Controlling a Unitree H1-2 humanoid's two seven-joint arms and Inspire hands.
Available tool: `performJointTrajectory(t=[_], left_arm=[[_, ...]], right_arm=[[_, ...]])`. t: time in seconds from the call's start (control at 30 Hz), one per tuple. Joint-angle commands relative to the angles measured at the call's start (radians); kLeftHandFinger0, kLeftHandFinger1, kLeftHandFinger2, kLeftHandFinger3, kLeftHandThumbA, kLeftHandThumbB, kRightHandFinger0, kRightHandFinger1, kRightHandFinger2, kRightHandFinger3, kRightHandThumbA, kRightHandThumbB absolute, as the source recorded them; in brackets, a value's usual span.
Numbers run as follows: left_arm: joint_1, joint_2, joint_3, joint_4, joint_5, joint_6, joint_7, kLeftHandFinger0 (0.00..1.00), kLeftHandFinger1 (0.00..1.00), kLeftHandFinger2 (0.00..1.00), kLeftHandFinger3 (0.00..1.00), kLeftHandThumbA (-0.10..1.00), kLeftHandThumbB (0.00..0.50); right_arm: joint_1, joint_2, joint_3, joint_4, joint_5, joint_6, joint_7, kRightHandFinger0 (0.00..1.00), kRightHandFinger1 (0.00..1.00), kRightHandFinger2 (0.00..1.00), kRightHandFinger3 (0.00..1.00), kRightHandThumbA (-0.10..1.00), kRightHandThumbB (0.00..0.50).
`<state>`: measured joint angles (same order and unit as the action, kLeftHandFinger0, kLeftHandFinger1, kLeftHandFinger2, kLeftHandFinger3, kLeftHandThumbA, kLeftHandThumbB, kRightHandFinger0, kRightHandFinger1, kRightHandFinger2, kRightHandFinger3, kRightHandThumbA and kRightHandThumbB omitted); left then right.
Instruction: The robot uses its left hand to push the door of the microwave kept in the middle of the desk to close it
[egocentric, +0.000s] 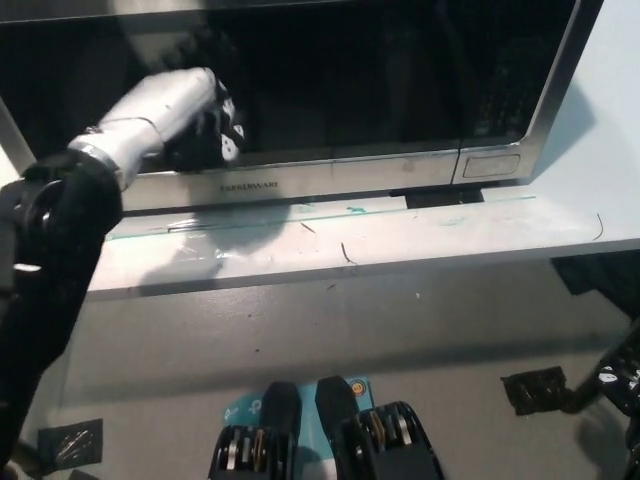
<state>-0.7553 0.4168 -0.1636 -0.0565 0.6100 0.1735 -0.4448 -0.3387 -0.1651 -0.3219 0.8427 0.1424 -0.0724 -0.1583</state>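
Microwave (400, 90): sitting mid-desk, filling the top of the head view; door (330, 80) looking flush with the body, likely shut.
Desk (450, 235): pale top, scuffed, front strip lying bare below the oven.
Floor (300, 330): grey, running under the desk edge.
Left hand (190, 115): pressing at the door's lower left, gripping nothing; fingers (225, 125) looking curled, spread hard to tell.
Step advice: pushing flat and square until the latch seats, then easing off.
Right hand (615, 385): resting low right, mostly out of frame.

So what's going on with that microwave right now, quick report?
Left hand flat against the door, holding nothing. Door looks shut, flush with the microwave. Right hand idle, low right. Nothing in the way.
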Motion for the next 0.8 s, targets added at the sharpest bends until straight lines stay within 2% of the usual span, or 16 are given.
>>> performJointTrajectory(t=[0.0, 0.03, 0.07, 0.1, 0.17, 0.2, 0.27, 0.37, 0.43, 0.47, 0.53, 0.57, 0.63, 0.7, 0.77], left_arm=[[0.046, -0.001, 0.048, -0.141, -0.034, 0.021, 0.045, 0.00, 0.01, 0.04, 0.09, -0.10, 0.043], [0.052, -0.002, 0.051, -0.151, -0.036, 0.022, 0.043, 0.00, 0.00, 0.03, 0.09, -0.10, 0.043], [0.097, -0.014, 0.078, -0.217, -0.073, 0.020, 0.050, 0.00, 0.00, 0.00, 0.03, -0.10, 0.050], [0.152, -0.024, 0.101, -0.290, -0.089, -0.005, 0.078, 0.00, 0.00, 0.00, 0.04, -0.10, 0.073], [0.179, -0.035, 0.119, -0.314, -0.113, -0.034, 0.090, 0.00, 0.00, 0.00, 0.03, -0.10, 0.085], [0.200, -0.032, 0.128, -0.343, -0.130, -0.038, 0.081, 0.00, 0.00, 0.01, 0.05, -0.10, 0.067], [0.255, -0.034, 0.150, -0.430, -0.154, 0.016, 0.047, 0.00, 0.02, 0.05, 0.09, -0.10, 0.049], [0.327, -0.021, 0.157, -0.521, -0.195, 0.073, -0.007, 0.00, 0.03, 0.06, 0.10, -0.10, 0.081], [0.338, -0.017, 0.154, -0.532, -0.198, 0.086, -0.016, 0.00, 0.03, 0.05, 0.09, -0.10, 0.084], [0.386, -0.007, 0.142, -0.529, -0.184, 0.080, -0.024, 0.00, 0.04, 0.07, 0.11, -0.10, 0.099], [0.431, -0.005, 0.138, -0.506, -0.194, 0.064, -0.016, 0.00, 0.00, 0.02, 0.10, -0.10, 0.098], [0.453, -0.011, 0.140, -0.474, -0.196, 0.026, 0.010, 0.00, 0.00, 0.00, 0.09, -0.10, 0.111], [0.462, -0.020, 0.139, -0.449, -0.185, 0.017, 0.027, 0.00, 0.00, 0.00, 0.07, -0.10, 0.115], [0.498, -0.026, 0.134, -0.413, -0.149, 0.016, 0.047, 0.00, 0.03, 0.06, 0.17, -0.10, 0.092], [0.539, -0.042, 0.144, -0.353, -0.161, -0.007, 0.079, 0.00, 0.02, 0.07, 0.21, -0.10, 0.081]], right_arm=[[-0.011, -0.011, -0.005, -0.026, 0.018, -0.010, -0.003, 0.82, 0.77, 0.80, 0.78, 0.36, 0.000], [-0.012, -0.011, -0.005, -0.025, 0.019, -0.011, -0.002, 0.83, 0.77, 0.80, 0.78, 0.35, 0.000], [-0.017, -0.014, -0.002, -0.015, 0.015, -0.015, -0.001, 0.81, 0.75, 0.79, 0.76, 0.36, 0.000], [-0.021, -0.018, 0.001, -0.004, 0.015, -0.027, 0.007, 0.82, 0.76, 0.79, 0.76, 0.36, 0.000], [-0.022, -0.018, 0.000, -0.004, 0.017, -0.023, 0.007, 0.79, 0.74, 0.78, 0.73, 0.36, 0.000], [-0.023, -0.018, -0.001, -0.006, 0.016, -0.019, 0.004, 0.80, 0.75, 0.78, 0.73, 0.36, 0.000], [-0.021, -0.017, 0.001, -0.011, 0.013, -0.017, 0.002, 0.87, 0.83, 0.85, 0.74, 0.37, 0.000], [-0.028, -0.020, -0.004, 0.011, 0.019, -0.030, 0.003, 0.86, 0.82, 0.84, 0.76, 0.36, 0.000], [-0.032, -0.020, -0.006, 0.017, 0.022, -0.035, 0.005, 0.86, 0.82, 0.84, 0.76, 0.36, 0.000], [-0.030, -0.017, -0.002, 0.004, 0.017, -0.031, 0.001, 0.87, 0.82, 0.83, 0.73, 0.37, 0.000], [-0.034, -0.018, -0.004, 0.000, 0.022, -0.027, 0.007, 0.89, 0.83, 0.83, 0.74, 0.38, 0.000], [-0.041, -0.023, -0.007, 0.014, 0.028, -0.040, 0.016, 0.84, 0.79, 0.81, 0.74, 0.39, 0.000], [-0.057, -0.027, -0.018, 0.035, 0.043, -0.056, 0.023, 0.82, 0.77, 0.79, 0.73, 0.39, 0.000], [-0.066, -0.029, -0.023, 0.034, 0.046, -0.047, 0.015, 0.79, 0.74, 0.76, 0.72, 0.42, 0.000], [-0.063, -0.029, -0.023, 0.017, 0.049, -0.035, 0.017, 0.78, 0.74, 0.77, 0.75, 0.42, 0.000]])
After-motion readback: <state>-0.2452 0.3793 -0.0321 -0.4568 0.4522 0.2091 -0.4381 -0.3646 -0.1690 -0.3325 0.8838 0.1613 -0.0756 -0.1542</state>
